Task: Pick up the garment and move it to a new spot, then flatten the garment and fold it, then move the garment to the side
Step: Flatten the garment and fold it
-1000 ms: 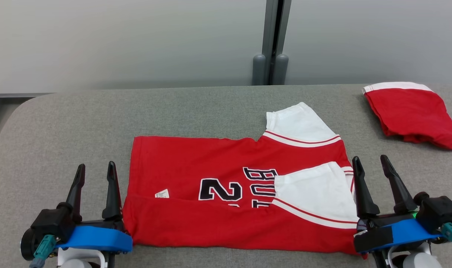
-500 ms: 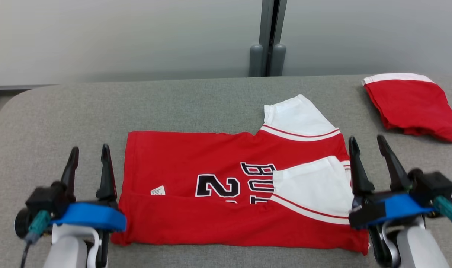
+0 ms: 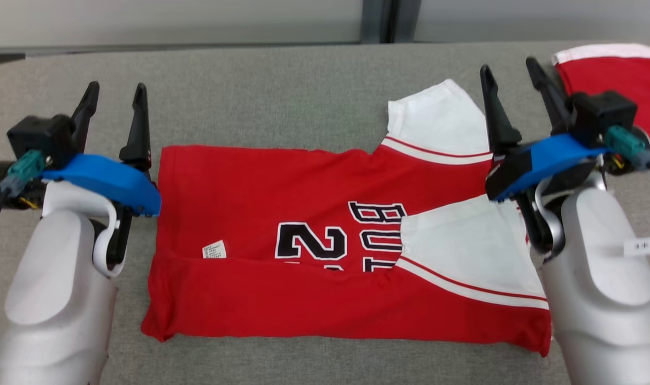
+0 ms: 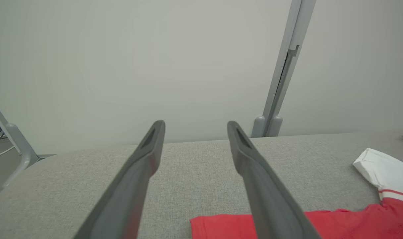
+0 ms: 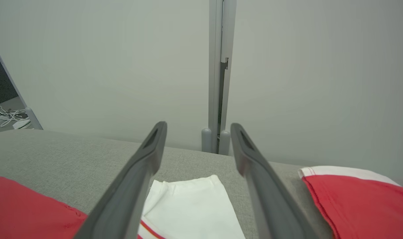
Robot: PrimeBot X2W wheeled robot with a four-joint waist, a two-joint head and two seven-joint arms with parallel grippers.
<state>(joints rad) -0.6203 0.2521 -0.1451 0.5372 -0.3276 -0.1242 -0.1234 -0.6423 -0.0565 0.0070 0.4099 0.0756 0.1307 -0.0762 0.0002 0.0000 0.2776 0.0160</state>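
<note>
Both arms have pushed forward along the flanks of the red jersey (image 3: 282,203) since a second earlier, the head view tipping down meanwhile, so the left gripper (image 3: 116,88) and right gripper (image 3: 507,65) now reach level with its far edge, each with fingers spread wide and holding nothing. The jersey lies flat mid-way across the grey table (image 3: 282,91), its near strip already folded over the number, its far sleeve (image 3: 437,115) not yet turned in. The next fold looks best made by lowering both grippers evenly, pinching the 2 far corners together and drawing them toward the robot at one pace. Counted: 2 grippers, 1 jersey with 2 white sleeves, 1 white label (image 3: 214,249), and 1 folded red garment (image 3: 613,75) at the table's far right
</note>
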